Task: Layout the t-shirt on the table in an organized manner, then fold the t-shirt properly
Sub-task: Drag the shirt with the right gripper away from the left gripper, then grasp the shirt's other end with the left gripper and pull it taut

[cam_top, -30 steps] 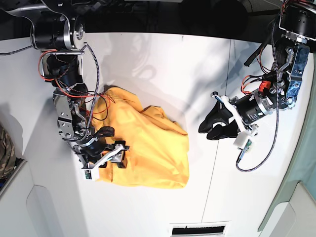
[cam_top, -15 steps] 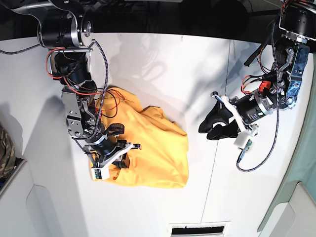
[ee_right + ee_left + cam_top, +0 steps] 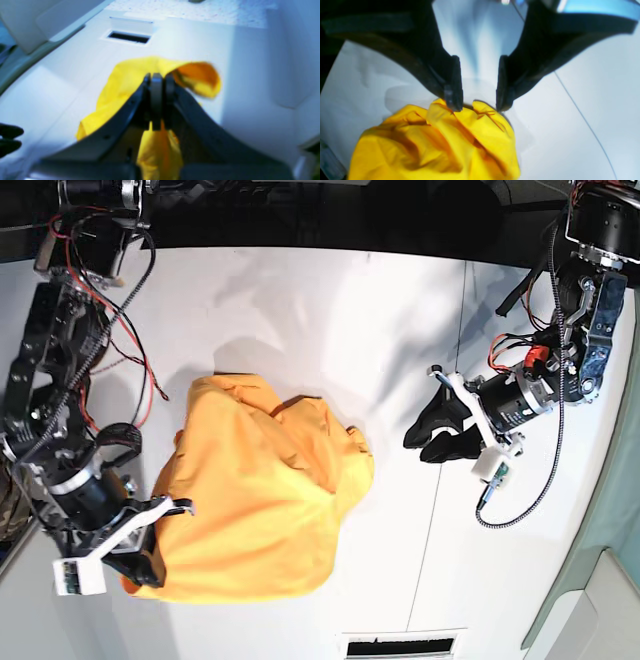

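Note:
The orange-yellow t-shirt [image 3: 260, 490] lies bunched on the white table [image 3: 330, 310], with its near-left edge lifted. My right gripper [image 3: 148, 552] is at the shirt's lower left corner, shut on a fold of the cloth. In the right wrist view its fingers [image 3: 156, 82] press together on the yellow t-shirt [image 3: 125, 77], which drapes away beyond them. My left gripper [image 3: 414, 447] hovers to the right of the shirt, open and holding nothing. In the left wrist view its fingers [image 3: 453, 97] stand apart over the t-shirt [image 3: 440, 145], apart from it.
A thin dark seam [image 3: 440, 510] runs across the table between the shirt and my left gripper. A slotted vent [image 3: 400, 645] sits at the near edge. A camouflage cloth [image 3: 5, 520] peeks in at the far left edge.
My right gripper has shut on the shirt's near-left edge and pulled it up and toward the front left, dragging the bunched cloth with it. The left arm has not moved.

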